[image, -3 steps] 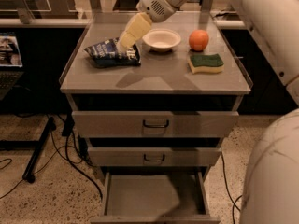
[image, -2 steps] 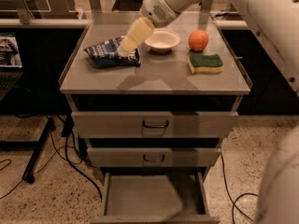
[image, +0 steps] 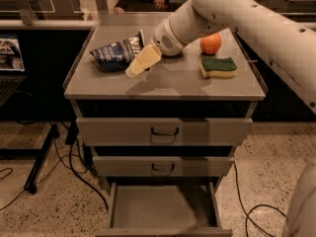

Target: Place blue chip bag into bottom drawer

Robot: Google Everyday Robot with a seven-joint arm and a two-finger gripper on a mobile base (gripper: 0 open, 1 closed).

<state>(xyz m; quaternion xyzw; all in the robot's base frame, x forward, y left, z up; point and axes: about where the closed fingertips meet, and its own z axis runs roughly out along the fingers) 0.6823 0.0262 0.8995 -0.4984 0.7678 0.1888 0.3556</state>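
The blue chip bag lies on the back left of the cabinet top, crinkled, with white lettering. My gripper is a cream-coloured wedge pointing down and left. It hangs at the bag's right end, close to it or touching it, just above the cabinet top. The bottom drawer is pulled out below the two upper drawers, and its grey floor is bare.
An orange and a green-and-yellow sponge sit on the right of the cabinet top. My white arm crosses the back right. The two upper drawers are closed. Cables lie on the floor to the left.
The gripper has moved down and forward to the bag's right end. The white bowl is now hidden behind the arm.
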